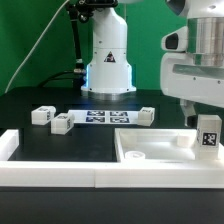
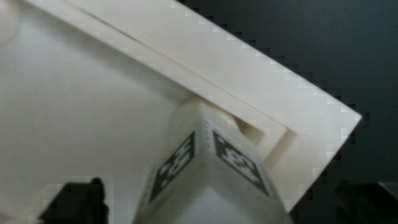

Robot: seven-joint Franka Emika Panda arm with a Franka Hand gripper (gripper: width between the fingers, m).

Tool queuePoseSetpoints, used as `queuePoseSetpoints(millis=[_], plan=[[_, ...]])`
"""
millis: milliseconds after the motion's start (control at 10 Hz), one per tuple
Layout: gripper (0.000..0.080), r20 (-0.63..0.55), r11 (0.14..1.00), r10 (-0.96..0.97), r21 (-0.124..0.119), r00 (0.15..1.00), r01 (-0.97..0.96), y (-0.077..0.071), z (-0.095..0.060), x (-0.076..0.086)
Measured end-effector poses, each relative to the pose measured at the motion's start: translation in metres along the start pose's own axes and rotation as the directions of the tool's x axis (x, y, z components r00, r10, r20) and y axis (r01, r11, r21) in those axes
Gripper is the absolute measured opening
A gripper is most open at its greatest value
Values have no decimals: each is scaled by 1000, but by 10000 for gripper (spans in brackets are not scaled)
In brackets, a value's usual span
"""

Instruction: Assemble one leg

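Note:
One leg (image 1: 208,133), a chunky white post with a square tag on its face, stands upright on the corner of the white tabletop panel (image 1: 150,152) at the exterior view's right. My gripper (image 1: 204,117) hangs right above it. In the wrist view the leg (image 2: 214,160) rises between my dark fingertips (image 2: 80,202), with a gap on each side. The gripper (image 2: 222,206) is open and holds nothing. The leg's foot sits by the corner of the panel (image 2: 107,110).
Three more legs lie on the black table: two at the exterior view's left (image 1: 42,116) (image 1: 62,124) and one (image 1: 146,117) near the middle. The marker board (image 1: 104,118) lies between them. A white rail (image 1: 50,170) runs along the front. The robot base (image 1: 107,60) stands behind.

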State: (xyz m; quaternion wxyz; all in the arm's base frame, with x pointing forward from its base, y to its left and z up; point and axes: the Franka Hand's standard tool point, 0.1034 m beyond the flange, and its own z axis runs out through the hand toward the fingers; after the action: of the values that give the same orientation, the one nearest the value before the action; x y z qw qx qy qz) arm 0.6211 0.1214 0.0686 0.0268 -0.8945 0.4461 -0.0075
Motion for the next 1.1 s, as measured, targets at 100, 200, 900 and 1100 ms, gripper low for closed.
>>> queuePoseSetpoints(millis=[100, 200, 900, 1100], plan=[[649, 2, 995, -99, -3, 995, 99, 1, 1, 1], [649, 4, 979, -203, -4, 979, 203, 2, 1, 3], [621, -4, 820, -573, -9, 820, 573, -1, -2, 2], [442, -4, 820, -572, -9, 820, 572, -1, -2, 2]])
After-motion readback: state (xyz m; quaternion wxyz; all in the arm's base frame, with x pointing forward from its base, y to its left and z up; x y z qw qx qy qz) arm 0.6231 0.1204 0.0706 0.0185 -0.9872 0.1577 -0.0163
